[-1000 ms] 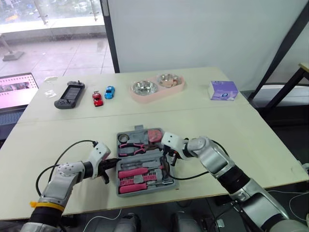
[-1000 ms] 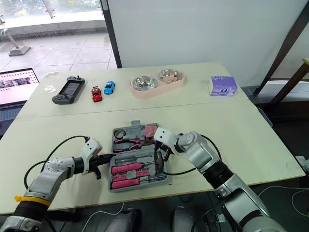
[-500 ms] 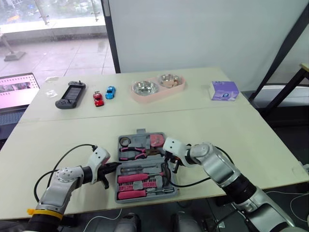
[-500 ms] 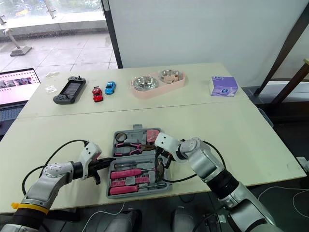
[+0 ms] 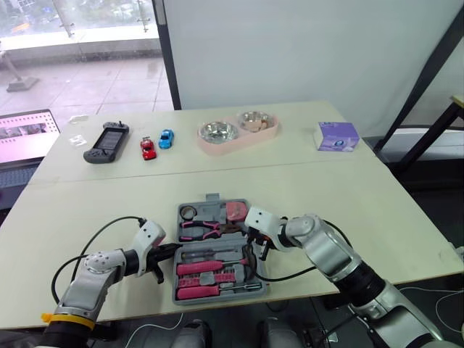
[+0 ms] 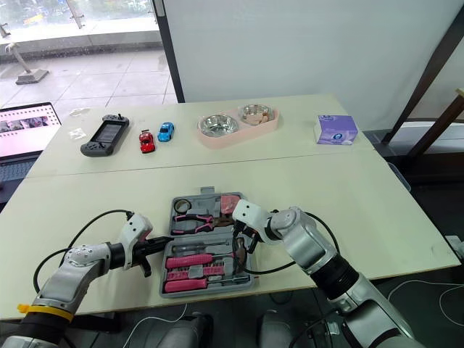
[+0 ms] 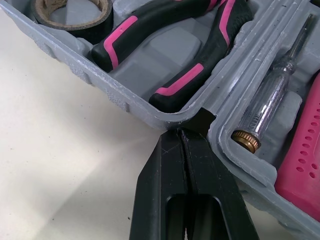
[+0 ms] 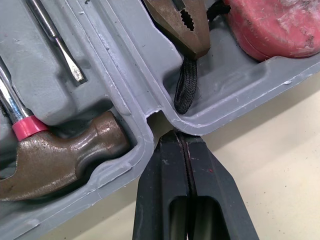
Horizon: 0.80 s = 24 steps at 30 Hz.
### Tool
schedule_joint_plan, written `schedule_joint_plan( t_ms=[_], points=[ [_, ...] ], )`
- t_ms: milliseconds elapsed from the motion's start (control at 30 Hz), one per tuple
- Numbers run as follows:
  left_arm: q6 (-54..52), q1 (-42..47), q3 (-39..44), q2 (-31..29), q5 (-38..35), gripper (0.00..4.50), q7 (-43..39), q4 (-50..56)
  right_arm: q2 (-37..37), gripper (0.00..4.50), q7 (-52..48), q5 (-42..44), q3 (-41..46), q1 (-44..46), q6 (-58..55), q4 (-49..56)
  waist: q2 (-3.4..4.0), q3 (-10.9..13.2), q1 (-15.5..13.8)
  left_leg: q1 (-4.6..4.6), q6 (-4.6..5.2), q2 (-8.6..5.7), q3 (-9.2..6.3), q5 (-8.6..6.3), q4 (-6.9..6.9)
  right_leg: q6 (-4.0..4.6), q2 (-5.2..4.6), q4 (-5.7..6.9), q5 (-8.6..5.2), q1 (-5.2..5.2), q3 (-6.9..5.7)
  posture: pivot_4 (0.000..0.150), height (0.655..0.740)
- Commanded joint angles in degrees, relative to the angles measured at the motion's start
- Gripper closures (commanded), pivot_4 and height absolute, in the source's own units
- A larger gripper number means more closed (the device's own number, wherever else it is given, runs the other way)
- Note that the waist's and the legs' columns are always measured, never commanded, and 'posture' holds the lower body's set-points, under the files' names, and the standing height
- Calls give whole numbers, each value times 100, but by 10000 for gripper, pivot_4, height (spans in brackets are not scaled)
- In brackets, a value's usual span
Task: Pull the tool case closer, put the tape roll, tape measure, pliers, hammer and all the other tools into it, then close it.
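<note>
1. The open tool case (image 5: 220,291) lies on the table (image 5: 362,196) near its front edge, between both arms.
2. The left tool (image 7: 184,135) is closed, its tips touching the notch in the case's left side.
3. The right tool (image 8: 184,140) is also closed, its tips at the notch on the case's right side.
4. Inside the case lie the tape roll (image 7: 70,12), pliers (image 7: 185,45), hammer (image 8: 60,155) and tape measure (image 8: 270,25).

The brown metal hammer head (image 8: 65,160) runs off the picture's edge. The black tape roll (image 7: 75,29) is cut off too. The open laptop (image 5: 25,135) is half out of view.
</note>
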State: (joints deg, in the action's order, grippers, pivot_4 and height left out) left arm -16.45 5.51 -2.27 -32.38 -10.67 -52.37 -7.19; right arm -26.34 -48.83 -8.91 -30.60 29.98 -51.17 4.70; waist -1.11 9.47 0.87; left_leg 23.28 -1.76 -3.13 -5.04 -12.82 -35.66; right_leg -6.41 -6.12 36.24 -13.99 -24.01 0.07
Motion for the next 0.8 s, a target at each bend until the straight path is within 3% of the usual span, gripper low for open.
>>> schedule_joint_plan(
  t_ms=[33, 400, 600, 800],
  points=[
    [-30, -143, -332, 85, 42, 44689, -181, -124, 84, 45000, -154, 167, -253, -87, -27, 249, 3, -4, 0, 0, 0, 0, 0, 0, 0, 0, 0, 0, 0, 0, 0, 1500, 7233],
    [-46, -174, -92, 11, 8, 44689, -9, -107, -104, 45000, -72, 75, -126, -105, 160, 142, 7, -17, 6, -1, 1, 0, 0, 0, 0, 0, 0, -1, 0, 1, 0, 1500, 7233],
    [-127, -442, 636, -478, -336, 44689, -11, 375, -741, 45000, -183, 342, 608, -246, 584, 314, 5, -15, 15, 4, 1, 3, 0, -1, 0, 0, -2, -3, 0, -3, 0, 1500, 7233],
    [564, -967, 1233, -772, -765, 44689, -396, 929, -771, 45000, -83, 828, 1256, -532, 311, 724, 3, -12, -7, 8, 1, 10, 0, -1, 2, 2, -2, -4, -1, -10, 0, 1500, 7233]
  ],
)
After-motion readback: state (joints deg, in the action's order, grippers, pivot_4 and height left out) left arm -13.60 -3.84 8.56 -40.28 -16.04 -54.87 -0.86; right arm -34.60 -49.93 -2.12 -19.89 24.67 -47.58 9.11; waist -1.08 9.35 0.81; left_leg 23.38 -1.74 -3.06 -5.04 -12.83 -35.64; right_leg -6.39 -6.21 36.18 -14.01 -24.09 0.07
